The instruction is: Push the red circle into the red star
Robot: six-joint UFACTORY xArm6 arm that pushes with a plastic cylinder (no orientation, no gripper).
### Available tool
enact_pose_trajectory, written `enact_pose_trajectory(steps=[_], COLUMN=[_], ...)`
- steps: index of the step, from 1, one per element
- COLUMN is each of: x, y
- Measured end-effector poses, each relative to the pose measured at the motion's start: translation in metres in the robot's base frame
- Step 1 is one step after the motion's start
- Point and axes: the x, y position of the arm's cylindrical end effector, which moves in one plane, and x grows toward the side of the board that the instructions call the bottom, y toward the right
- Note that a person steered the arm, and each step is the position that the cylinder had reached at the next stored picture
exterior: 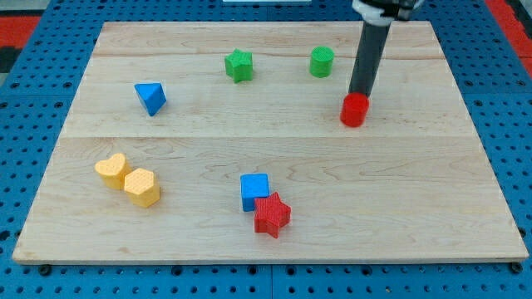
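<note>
No text, label, brand, number or sign can be read anywhere in the view. The wooden board (274,158) is bare of markings, the blue pegboard (33,100) around it shows only holes, and the coloured blocks and the rod carry no lettering.

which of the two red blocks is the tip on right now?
The red circle, upper right: my tip sits at its top edge. The red star lies far off, beside the blue cube.
</note>
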Motion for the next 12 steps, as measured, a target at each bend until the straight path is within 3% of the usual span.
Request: enact_pose_trajectory(steps=[1,3,5,7,9,10,11,12], x=[0.031,0.005,0.084,0.067,0.140,0.150,0.106,0.091], y=[-0.010,-0.012,-0.046,-0.064,-0.072,-0.074,-0.071,-0.058])
